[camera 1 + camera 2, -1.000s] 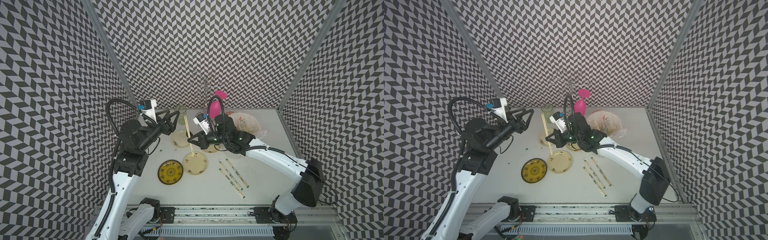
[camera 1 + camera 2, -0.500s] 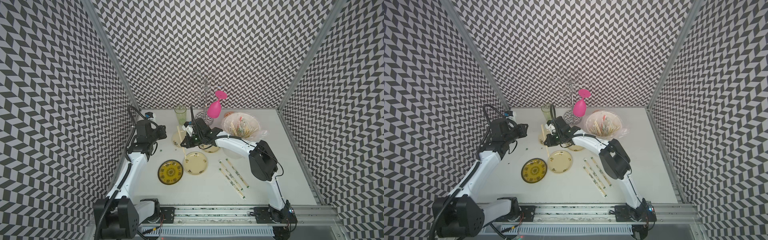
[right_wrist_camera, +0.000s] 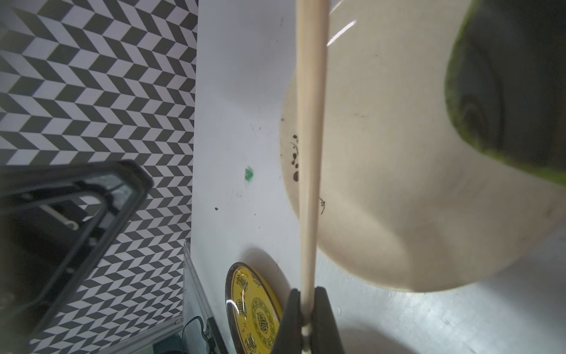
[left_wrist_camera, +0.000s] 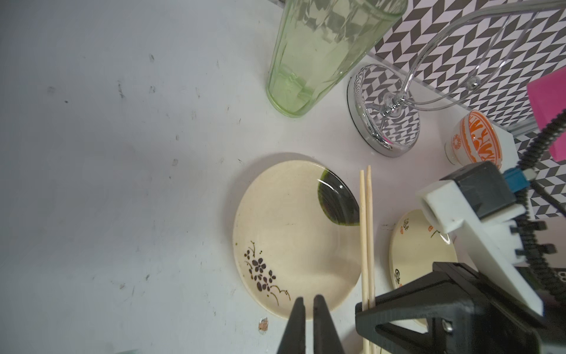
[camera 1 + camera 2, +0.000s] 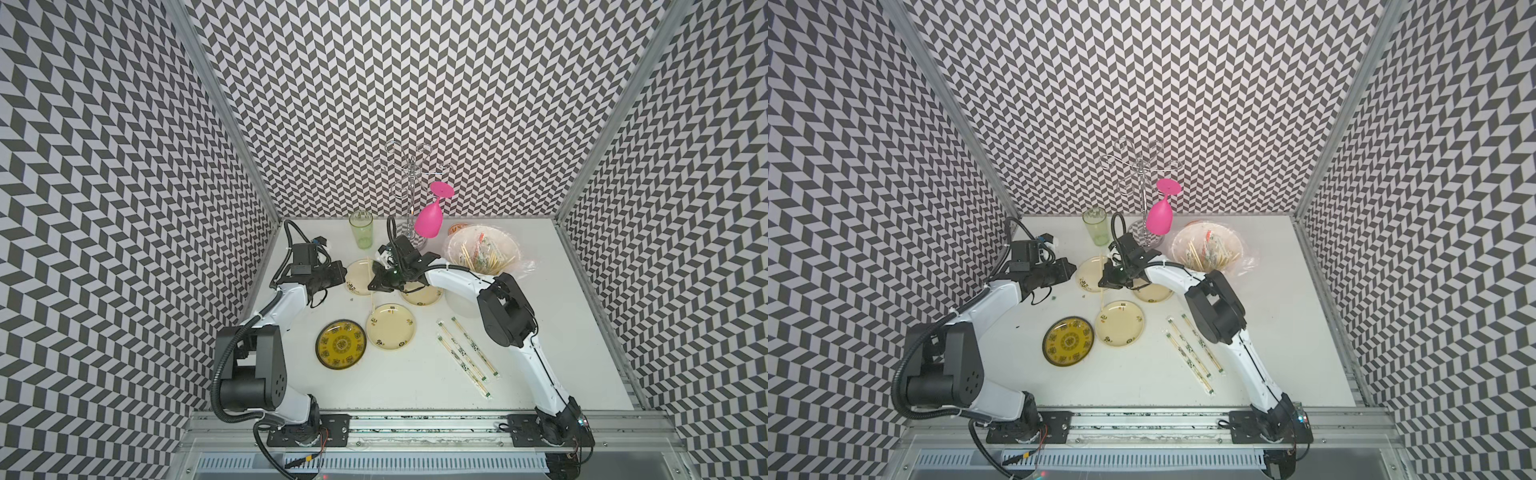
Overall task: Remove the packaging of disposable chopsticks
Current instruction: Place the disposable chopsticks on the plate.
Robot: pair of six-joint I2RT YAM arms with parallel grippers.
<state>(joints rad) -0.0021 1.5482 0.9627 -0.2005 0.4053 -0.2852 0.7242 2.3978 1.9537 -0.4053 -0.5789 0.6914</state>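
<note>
A bare pair of disposable chopsticks is pinched in my right gripper, which is shut on it near the middle. The tan sticks run along the edge of a cream flowered plate. My left gripper hovers at that plate's other rim, left of the sticks. Its jaws are shut to a thin slit with nothing seen between them. Pairs still in the panda-printed packaging lie side by side on the table at the front right.
A green glass, a chrome rack with a pink goblet and a bag-lined white bucket of wrappers and sticks stand at the back. Two more cream plates and a yellow plate lie mid-table.
Both arms have come down from high over the table to the cream plate. The left jaws have closed from wide open. The right gripper has kept hold of the chopsticks.
</note>
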